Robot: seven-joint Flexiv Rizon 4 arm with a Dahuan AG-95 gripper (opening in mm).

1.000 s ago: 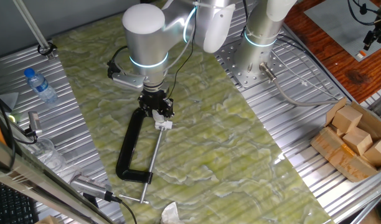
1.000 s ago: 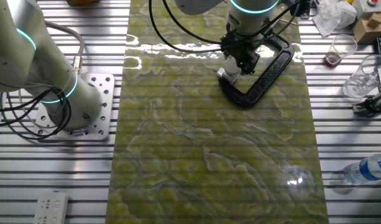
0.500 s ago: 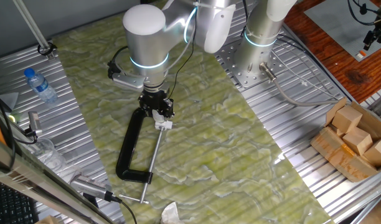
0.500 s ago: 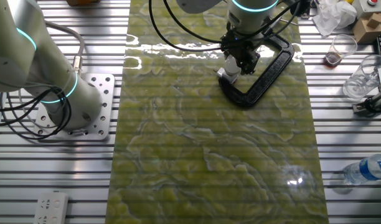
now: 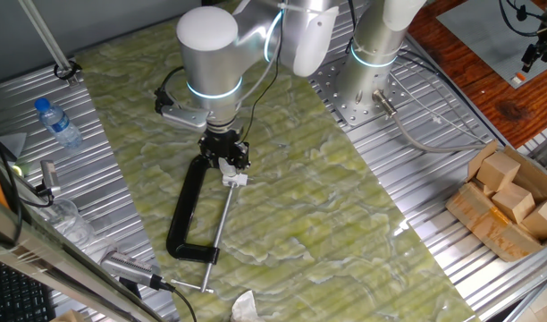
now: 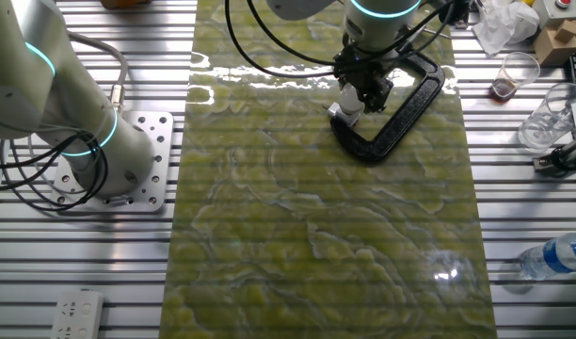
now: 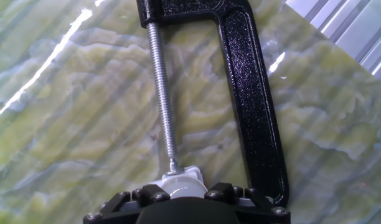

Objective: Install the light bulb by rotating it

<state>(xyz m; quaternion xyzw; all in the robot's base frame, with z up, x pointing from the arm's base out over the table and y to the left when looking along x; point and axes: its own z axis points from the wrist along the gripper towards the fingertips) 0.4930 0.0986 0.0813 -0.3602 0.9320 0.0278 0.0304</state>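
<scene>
The light bulb (image 7: 181,185) is a small pale grey-white rounded bulb held between my fingers at the bottom of the hand view. It sits in a white square base (image 5: 237,179) clamped by the screw of a black C-clamp (image 7: 249,106) that lies flat on the green mat. My gripper (image 5: 225,161) stands straight down over the bulb and is shut on it. In the other fixed view most of the bulb (image 6: 349,98) shows below the gripper, with the clamp (image 6: 401,108) beside it.
A plastic bottle (image 5: 58,122) lies at the left, wooden blocks in a box (image 5: 510,201) at the right. A second arm's base (image 6: 100,155) stands left of the mat. Cups (image 6: 518,73) and the same bottle (image 6: 556,256) sit on the slatted table.
</scene>
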